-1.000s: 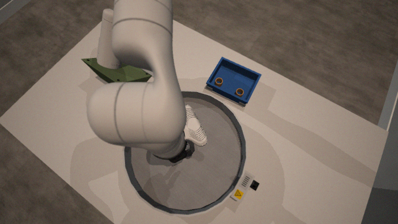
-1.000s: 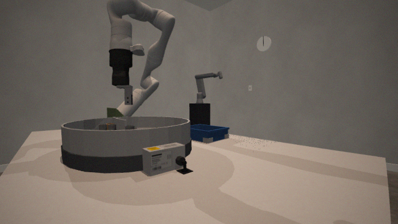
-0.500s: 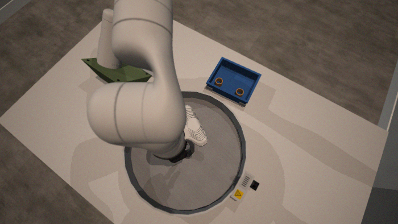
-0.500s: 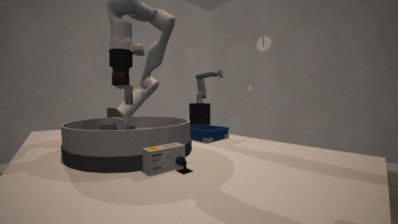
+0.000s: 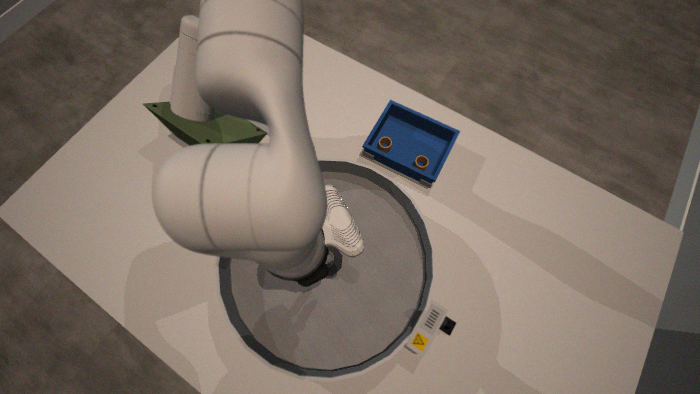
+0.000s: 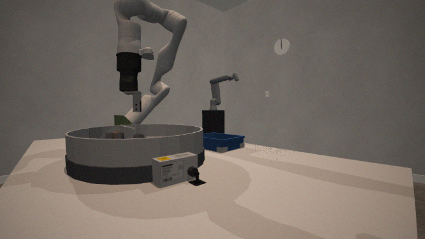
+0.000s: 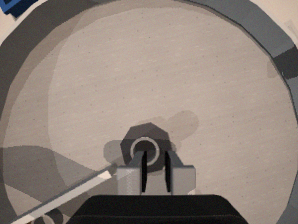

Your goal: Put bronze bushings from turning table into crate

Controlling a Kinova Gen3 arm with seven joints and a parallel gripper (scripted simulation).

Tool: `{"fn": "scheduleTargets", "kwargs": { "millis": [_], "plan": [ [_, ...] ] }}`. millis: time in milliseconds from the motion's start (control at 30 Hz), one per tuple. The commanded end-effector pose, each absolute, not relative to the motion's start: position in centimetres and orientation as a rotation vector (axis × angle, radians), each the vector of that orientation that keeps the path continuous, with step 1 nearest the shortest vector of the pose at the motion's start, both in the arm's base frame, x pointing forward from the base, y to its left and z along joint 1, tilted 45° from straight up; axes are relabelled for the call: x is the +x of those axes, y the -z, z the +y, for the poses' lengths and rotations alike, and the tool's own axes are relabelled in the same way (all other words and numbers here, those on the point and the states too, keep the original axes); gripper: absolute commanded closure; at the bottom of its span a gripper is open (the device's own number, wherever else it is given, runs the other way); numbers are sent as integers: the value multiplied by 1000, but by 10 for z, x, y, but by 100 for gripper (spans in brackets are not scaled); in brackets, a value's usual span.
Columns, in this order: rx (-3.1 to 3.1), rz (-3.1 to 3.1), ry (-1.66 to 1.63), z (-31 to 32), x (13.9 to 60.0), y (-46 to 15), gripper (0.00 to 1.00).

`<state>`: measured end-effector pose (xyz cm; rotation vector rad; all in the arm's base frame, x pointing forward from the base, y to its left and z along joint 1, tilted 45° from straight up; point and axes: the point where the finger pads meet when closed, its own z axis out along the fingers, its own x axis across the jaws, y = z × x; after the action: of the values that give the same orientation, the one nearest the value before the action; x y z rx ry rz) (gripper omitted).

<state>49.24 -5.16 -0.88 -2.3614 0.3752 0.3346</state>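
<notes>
Bronze bushings: two are counted in the blue crate [image 5: 425,116] [image 6: 224,145], which stands near the bench's upper-right long edge in the top view, nearer the top corner than the right corner. One bronze bushing [image 5: 379,146] lies toward the crate's left corner, the other bronze bushing [image 5: 421,167] toward its bottom corner, well apart from each other.

The one turning table [image 5: 423,265] [image 6: 106,148] [image 7: 20,55] takes up the bench's lower-left part, reaching near the lower-left edge. Over its wall the exterior view shows dark grey pieces [image 6: 138,136] and a bit of orange among them; how many bushings these make cannot be told. Inside there is also one pale bar [image 6: 128,126] [image 7: 70,195] and one dark hub [image 7: 129,139] with a pale ring on it.

The gripper [image 6: 136,110] [image 7: 155,164] hangs above the turning table, its two fingers parted partway with nothing grasped, touching nothing.

One control box [image 5: 424,327] [image 6: 170,173] stands just beside the turning table, on the side toward the bench's right corner.
</notes>
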Motion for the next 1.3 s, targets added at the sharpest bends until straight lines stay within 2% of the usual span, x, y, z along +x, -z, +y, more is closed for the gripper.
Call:
{"fn": "scheduleTargets", "kwargs": {
  "millis": [0, 100, 500, 667, 1067, 1267],
  "plan": [
    [-2360, 381, -337, -56, 473, 13, 60],
    [-2360, 381, -337, -60, 442, 20, 60],
    [-2360, 381, -337, -60, 442, 20, 60],
    [-2360, 381, -338, -68, 390, 33, 60],
    [-2360, 381, -338, -68, 390, 33, 60],
    [-2360, 380, -338, -75, 339, 46, 60]
  ]
}}
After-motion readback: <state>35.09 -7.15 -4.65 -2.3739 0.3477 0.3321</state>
